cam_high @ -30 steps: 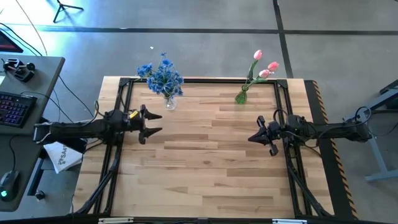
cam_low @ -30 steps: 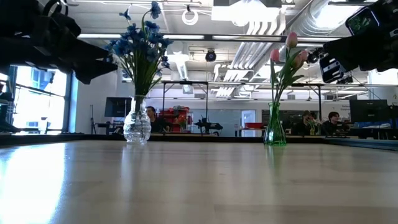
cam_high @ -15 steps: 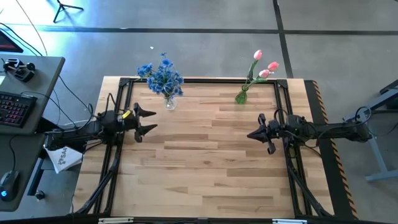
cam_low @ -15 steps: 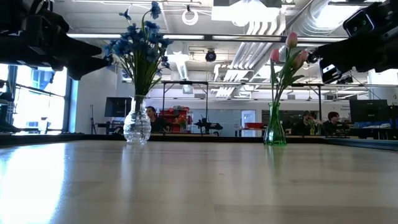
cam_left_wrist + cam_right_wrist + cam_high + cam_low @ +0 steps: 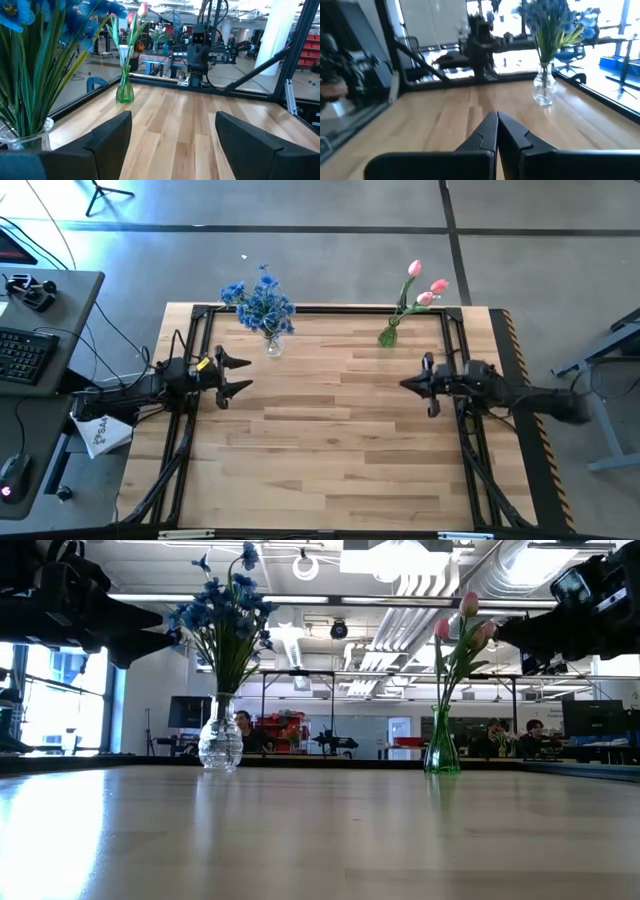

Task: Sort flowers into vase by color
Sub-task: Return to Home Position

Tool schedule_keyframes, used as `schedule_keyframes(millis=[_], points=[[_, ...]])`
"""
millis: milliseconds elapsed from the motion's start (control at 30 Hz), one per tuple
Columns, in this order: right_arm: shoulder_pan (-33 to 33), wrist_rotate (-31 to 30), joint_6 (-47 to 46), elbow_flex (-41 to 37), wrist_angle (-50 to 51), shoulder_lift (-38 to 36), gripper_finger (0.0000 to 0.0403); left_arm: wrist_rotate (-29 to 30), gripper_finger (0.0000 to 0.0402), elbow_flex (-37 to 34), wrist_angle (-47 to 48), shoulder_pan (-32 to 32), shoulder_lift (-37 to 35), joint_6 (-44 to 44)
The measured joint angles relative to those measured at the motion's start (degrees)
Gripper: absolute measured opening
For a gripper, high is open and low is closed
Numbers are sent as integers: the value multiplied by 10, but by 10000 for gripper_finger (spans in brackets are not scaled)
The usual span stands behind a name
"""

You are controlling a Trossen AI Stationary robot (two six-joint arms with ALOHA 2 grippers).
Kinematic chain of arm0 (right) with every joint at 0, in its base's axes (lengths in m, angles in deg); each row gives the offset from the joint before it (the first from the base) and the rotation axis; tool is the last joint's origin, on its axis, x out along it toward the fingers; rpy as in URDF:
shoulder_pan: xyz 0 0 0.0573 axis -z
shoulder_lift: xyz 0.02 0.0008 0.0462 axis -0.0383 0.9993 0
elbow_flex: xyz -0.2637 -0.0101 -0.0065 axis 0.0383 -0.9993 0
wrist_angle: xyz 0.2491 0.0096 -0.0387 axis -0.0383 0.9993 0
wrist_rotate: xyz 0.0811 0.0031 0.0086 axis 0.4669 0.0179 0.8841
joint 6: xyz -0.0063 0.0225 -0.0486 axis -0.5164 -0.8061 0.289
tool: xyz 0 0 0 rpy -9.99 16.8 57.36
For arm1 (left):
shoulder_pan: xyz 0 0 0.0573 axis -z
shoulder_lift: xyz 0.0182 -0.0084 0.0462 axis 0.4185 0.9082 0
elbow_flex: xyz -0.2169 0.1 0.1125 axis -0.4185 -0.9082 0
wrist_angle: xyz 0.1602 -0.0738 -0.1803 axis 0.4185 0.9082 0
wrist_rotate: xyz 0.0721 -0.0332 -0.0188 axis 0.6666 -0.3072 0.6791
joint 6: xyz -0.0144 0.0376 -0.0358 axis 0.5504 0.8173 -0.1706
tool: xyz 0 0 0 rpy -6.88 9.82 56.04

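Note:
Blue flowers (image 5: 260, 305) stand with their stems in a clear glass vase (image 5: 273, 343) at the table's far left. Pink tulips (image 5: 425, 285) stand in a green vase (image 5: 388, 335) at the far right. My left gripper (image 5: 240, 376) hangs open and level at the left side, just near of the blue flowers (image 5: 30, 50), with nothing between its fingers (image 5: 172, 120). My right gripper (image 5: 403, 385) hangs shut and level at the right side, near of the green vase, pointing across the table (image 5: 497, 116). Neither touches anything.
Bare wood (image 5: 330, 430) spreads between the two grippers and down to the near edge. Black frame rails (image 5: 197, 350) run along the table's sides. A desk with a keyboard (image 5: 25, 350) stands beyond the left edge. People (image 5: 243, 725) sit in the room behind.
My left gripper has drawn back a little toward the table's left edge, staying open. My right gripper has tipped up to level and swung slightly toward the far edge, staying shut. The vases and flowers have not moved.

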Motion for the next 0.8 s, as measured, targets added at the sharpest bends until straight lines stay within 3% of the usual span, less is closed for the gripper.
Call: schedule_keyframes(millis=[100, 200, 467, 700, 800], points=[[38, 51, -15, 0, 19, -52, 0, 0, 273, 0, 0, 0, 0, 0], [64, 91, -15, 0, 17, -48, 0, 0, 273, 0, 1, 0, 1, 0], [49, 93, -50, 0, 14, -49, 0, 0, 273, 0, 1, 2, 13, -16], [-49, -81, -44, 0, 40, -49, 0, 0, 273, 0, 0, 2, 15, -20], [-86, -85, -21, 0, 40, -49, 0, 0, 273, 0, 0, 2, 15, -20]])
